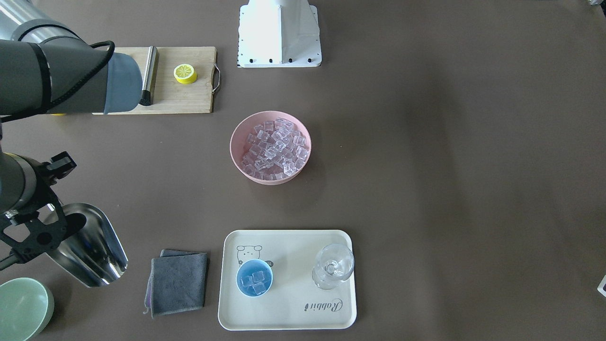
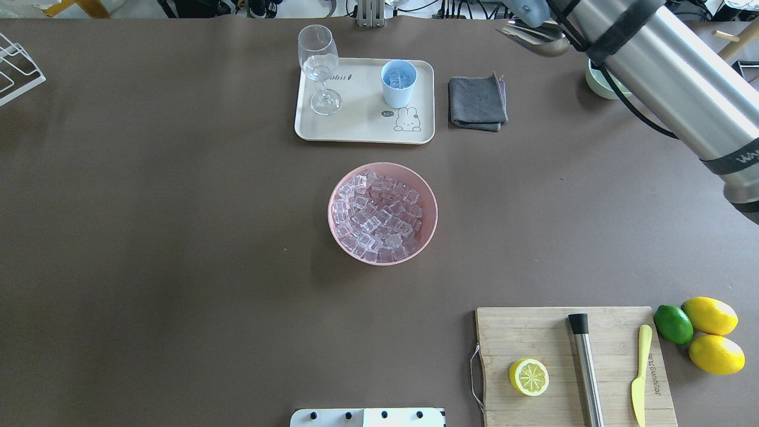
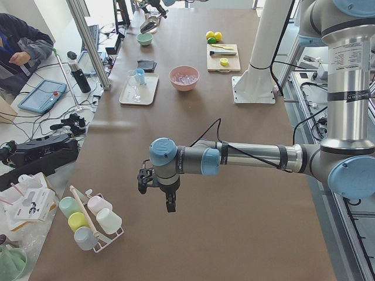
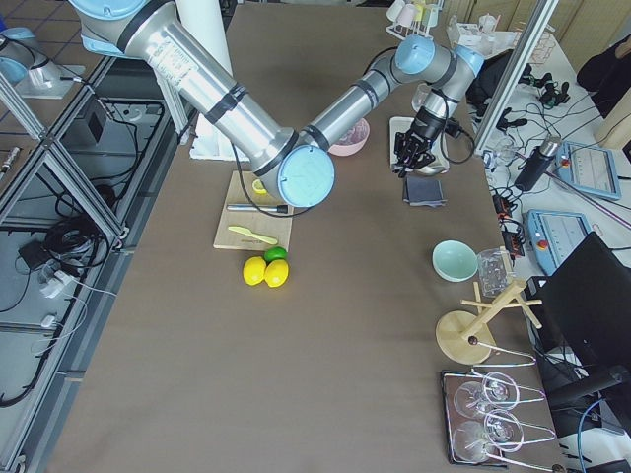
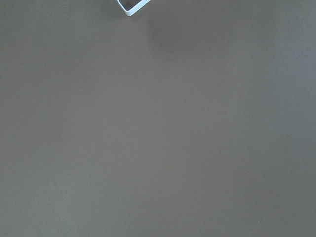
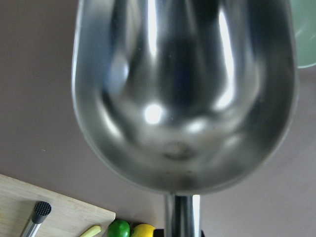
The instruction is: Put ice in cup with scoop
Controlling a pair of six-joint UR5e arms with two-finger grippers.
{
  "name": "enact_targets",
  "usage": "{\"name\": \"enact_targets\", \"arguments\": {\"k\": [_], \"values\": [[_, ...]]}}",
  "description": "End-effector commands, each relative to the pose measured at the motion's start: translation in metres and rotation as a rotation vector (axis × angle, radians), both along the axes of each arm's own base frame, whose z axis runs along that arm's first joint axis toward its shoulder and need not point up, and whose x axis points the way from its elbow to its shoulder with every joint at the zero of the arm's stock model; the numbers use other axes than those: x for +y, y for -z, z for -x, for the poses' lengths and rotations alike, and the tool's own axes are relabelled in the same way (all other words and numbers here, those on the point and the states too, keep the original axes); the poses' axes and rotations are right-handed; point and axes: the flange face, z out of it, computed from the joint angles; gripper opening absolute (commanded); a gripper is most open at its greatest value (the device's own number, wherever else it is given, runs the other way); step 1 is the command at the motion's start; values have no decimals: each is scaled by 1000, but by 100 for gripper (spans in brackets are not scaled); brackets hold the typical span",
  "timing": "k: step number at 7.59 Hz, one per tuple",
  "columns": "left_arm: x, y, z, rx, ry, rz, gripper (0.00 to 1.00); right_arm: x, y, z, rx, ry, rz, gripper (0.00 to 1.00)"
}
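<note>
Right gripper (image 1: 52,229): clamped on the scoop's handle, carrying it above the table.
Scoop (image 1: 90,248): far right of the table, over bare tabletop between the grey cloth (image 1: 179,282) and the green bowl (image 1: 23,308) – its trough looks empty in the wrist view.
Ice (image 1: 274,147): mostly heaped in the pink bowl (image 1: 236,142) at mid-table; a few cubes lie in the cup.
Cup (image 1: 254,278): upright on the right part of the cream tray (image 1: 289,312) at the far edge, apart from the stemmed glass (image 1: 333,266) on the tray's left part.
Left gripper (image 3: 158,182): low over bare table, well to the left of everything else – only a side view shows it, so I cannot tell how its jaws stand.
Cutting board (image 2: 533,332): near right, bearing a lemon half (image 2: 528,376) and a steel rod (image 2: 586,370).
</note>
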Motion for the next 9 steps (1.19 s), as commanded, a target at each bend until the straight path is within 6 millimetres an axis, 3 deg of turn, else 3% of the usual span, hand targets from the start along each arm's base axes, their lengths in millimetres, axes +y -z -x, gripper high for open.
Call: {"name": "enact_targets", "arguments": {"k": [1,3,5,6,7,9], "values": [[0,1,0,1,0,-1,98,99,-55,-43,21,-251,51,0],[0,0,0,1,1,1,98,148,-92,-62,31,-395,136,0],[0,-1,0,1,1,3,98,179,-159,-68,-63,-531,178,0],[0,-1,0,1,1,4,98,182,-196,-68,-87,-587,182,0],[0,-1,0,1,1,4,98,178,-219,-62,-107,-621,194,0],[0,-1,0,1,1,1,98,176,-249,-49,-140,-610,204,0]]}}
